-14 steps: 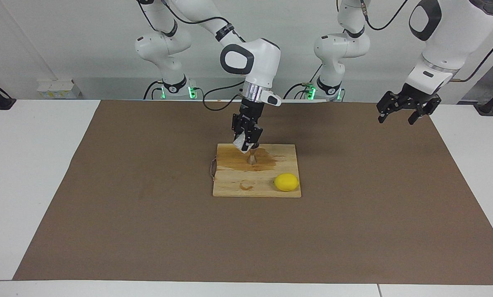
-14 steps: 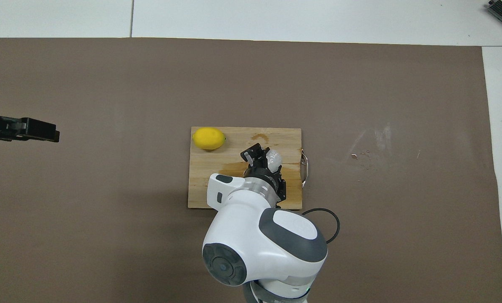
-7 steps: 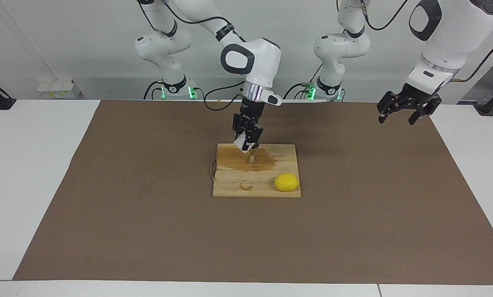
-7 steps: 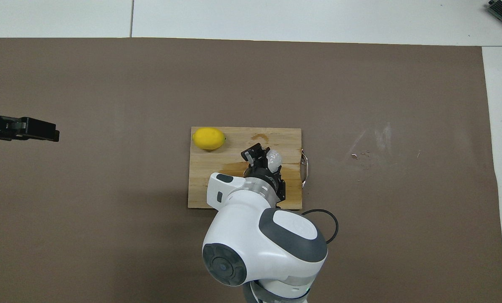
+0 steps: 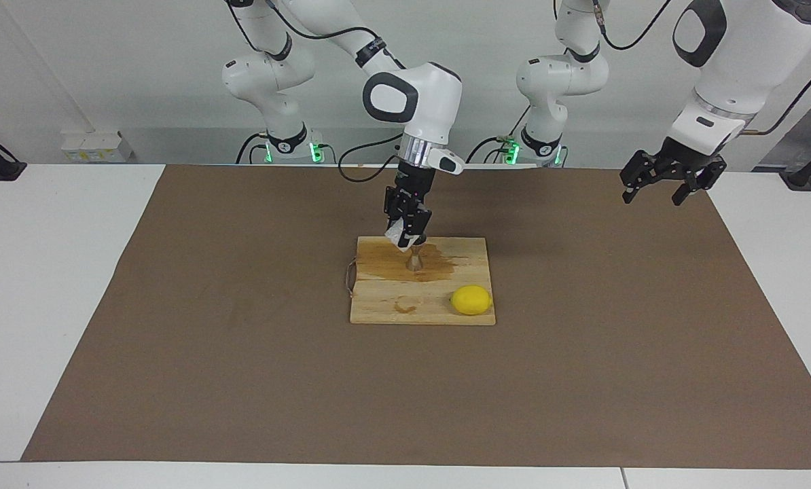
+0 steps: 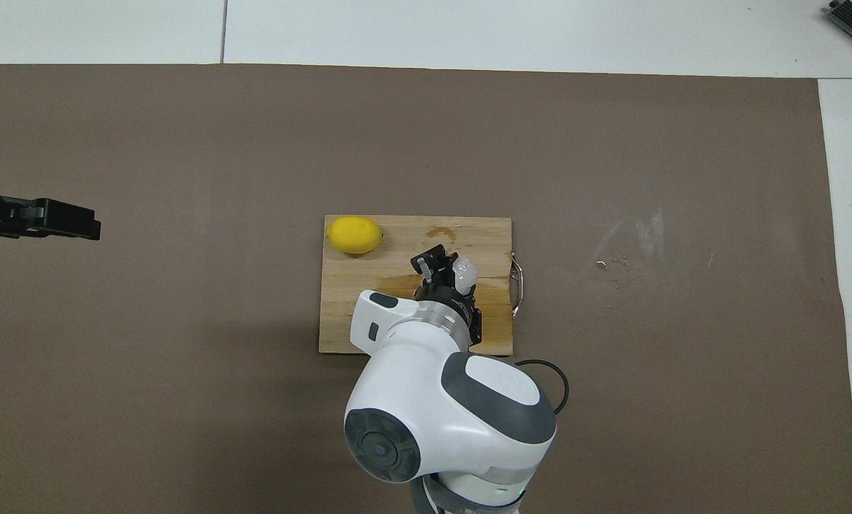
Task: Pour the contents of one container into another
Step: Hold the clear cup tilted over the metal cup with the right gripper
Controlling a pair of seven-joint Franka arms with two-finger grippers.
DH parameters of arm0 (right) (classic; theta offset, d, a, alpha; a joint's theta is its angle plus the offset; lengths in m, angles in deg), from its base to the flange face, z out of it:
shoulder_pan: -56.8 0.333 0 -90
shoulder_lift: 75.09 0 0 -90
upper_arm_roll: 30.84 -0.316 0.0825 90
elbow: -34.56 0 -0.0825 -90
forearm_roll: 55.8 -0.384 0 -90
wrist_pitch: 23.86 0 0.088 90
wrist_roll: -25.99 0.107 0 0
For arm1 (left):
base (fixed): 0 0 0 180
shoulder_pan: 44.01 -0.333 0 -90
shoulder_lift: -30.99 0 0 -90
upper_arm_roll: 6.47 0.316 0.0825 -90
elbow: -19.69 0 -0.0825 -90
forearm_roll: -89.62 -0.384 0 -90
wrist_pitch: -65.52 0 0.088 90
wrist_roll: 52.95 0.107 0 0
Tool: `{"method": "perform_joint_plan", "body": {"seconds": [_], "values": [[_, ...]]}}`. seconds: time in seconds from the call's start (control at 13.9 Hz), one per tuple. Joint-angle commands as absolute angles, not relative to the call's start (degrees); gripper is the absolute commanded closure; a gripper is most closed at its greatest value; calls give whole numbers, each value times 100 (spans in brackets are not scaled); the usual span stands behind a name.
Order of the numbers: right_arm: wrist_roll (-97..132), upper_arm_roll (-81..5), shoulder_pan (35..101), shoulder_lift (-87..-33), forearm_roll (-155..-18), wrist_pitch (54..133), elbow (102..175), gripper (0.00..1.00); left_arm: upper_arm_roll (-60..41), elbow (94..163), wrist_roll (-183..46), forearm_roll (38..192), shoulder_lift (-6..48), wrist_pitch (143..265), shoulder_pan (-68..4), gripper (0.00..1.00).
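No readable brand, label or writing anywhere in either view.

Containers: the clear cup (image 5: 397, 234), knobbly and frosted-looking, is pinched in the right gripper (image 5: 405, 234), fingers clamped onto it, just above centre of the facing view. It is tilted and held in the air over the metal jigger (image 5: 414, 261); its contents cannot be told. In the overhead view the cup (image 6: 463, 270) shows just right of centre beside the right gripper (image 6: 440, 268). The jigger is mostly covered by the arm there.

The jigger stands upright on the wooden cutting board (image 5: 446, 314), in the board's upper half in the facing view, directly below the cup. What is in it cannot be told. A dark wet stain (image 5: 439, 265) spreads on the board around its base, and a small ring-shaped mark (image 5: 405, 307) sits lower on the board.

A lemon (image 5: 471, 300) lies at the board's lower right corner in the facing view, apart from the jigger. A metal handle (image 6: 516, 287) sits on the board's right edge in the overhead view.

The left gripper (image 5: 662, 185) waits at upper right of the facing view, above the brown mat (image 5: 174, 339), fingers spread wide, holding nothing.
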State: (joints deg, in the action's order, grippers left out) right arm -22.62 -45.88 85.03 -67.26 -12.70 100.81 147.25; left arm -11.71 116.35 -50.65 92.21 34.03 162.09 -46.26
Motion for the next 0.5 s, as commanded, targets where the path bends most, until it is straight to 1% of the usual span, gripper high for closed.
{"method": "perform_joint_plan", "body": {"seconds": [0.0,0.43], "values": [[-2183,-4623,8431,-6859,-1518,10129,14803,100,-1139,11716,-5005,9217,3477,16299,-4603,0],[-2244,-4614,8317,-6885,-2150,10094,14750,100,-1139,11725,-5005,9217,3477,16290,-4603,0]]}}
